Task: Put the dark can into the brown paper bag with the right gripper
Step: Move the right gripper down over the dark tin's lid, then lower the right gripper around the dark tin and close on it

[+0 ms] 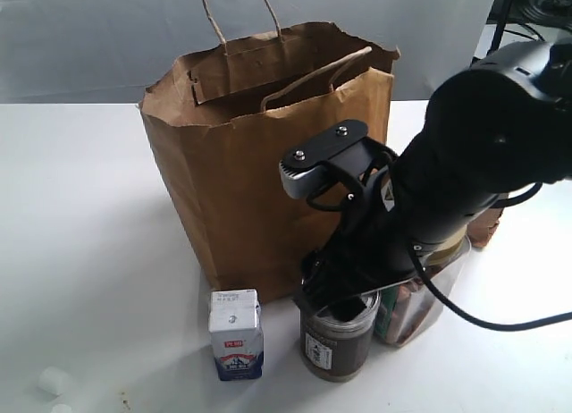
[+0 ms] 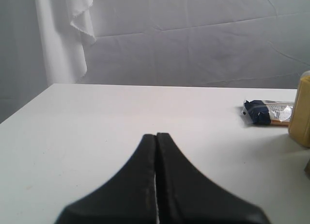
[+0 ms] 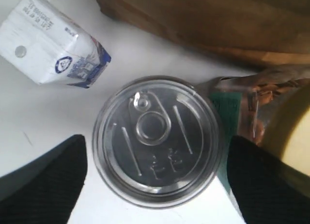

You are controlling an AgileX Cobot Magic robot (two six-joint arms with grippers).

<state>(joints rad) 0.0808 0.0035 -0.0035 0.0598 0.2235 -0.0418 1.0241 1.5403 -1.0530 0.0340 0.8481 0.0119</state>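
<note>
The dark can (image 1: 336, 341) stands upright on the white table in front of the brown paper bag (image 1: 241, 172). From above, its silver pull-tab lid (image 3: 156, 136) lies between the two black fingers. My right gripper (image 3: 157, 161) hovers open just over the can, one finger on each side, neither touching it. In the exterior view the right gripper (image 1: 344, 292) sits directly on top of the can. The bag stands open, its cord handles up. My left gripper (image 2: 156, 136) is shut and empty above bare table.
A small white and blue milk carton (image 1: 236, 334) stands left of the can. A clear jar with a tan lid (image 1: 420, 301) stands close on the can's right, partly behind the arm. A dark snack packet (image 2: 267, 112) lies on the table.
</note>
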